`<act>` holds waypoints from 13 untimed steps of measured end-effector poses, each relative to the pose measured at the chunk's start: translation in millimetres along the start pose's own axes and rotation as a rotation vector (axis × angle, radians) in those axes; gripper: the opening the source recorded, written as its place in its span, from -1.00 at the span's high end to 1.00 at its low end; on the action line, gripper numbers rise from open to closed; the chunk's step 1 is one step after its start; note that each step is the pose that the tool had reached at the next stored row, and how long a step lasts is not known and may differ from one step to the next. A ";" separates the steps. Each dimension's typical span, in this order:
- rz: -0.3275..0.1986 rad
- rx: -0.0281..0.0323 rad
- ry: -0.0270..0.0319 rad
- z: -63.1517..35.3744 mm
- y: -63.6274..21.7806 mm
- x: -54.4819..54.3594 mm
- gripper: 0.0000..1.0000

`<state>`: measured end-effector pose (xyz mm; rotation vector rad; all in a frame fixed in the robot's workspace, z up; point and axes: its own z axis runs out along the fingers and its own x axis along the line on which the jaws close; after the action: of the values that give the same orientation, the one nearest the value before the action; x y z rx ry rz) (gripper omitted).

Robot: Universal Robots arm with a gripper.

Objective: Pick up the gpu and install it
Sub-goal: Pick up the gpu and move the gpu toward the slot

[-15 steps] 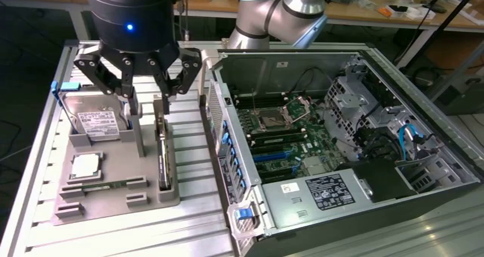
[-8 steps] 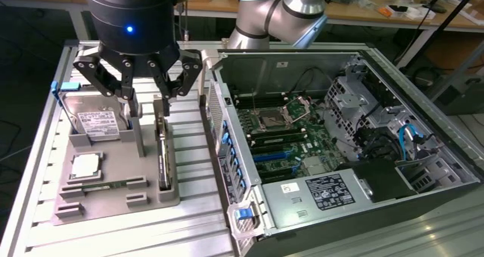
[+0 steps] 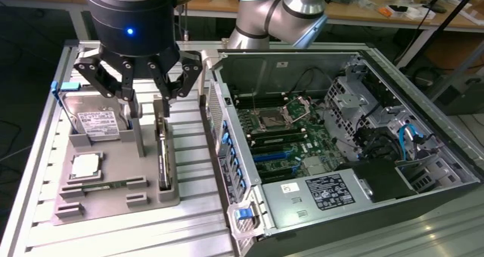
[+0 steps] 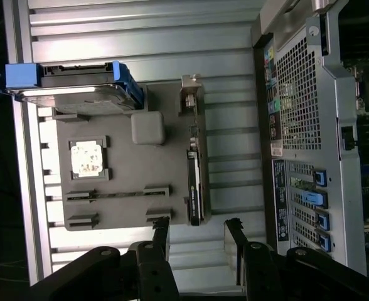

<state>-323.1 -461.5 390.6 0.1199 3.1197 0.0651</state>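
Pincer (image 3: 149, 105) hung empty, jaws apart, above the gpu (image 3: 162, 155), which stood edge-on at the three-o'clock side of the grey holder (image 3: 102, 198) in the exterior view. It looked light, stiff and fragile: best pinched across its flat faces.

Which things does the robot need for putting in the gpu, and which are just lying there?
For the job:
gpu
gripper, open, close over it
computer case

Just lying about, in the grey tray:
hard drive
processor chip
memory stick
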 end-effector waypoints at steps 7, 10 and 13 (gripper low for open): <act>0.000 0.0001 0.0000 9.9 -0.4 0.2 0.04; 0.000 0.0000 0.0000 14.1 -0.6 0.3 0.04; 0.000 0.0000 0.0000 18.1 -0.9 0.3 0.04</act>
<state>-323.1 -461.6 372.4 0.1200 3.1196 0.0651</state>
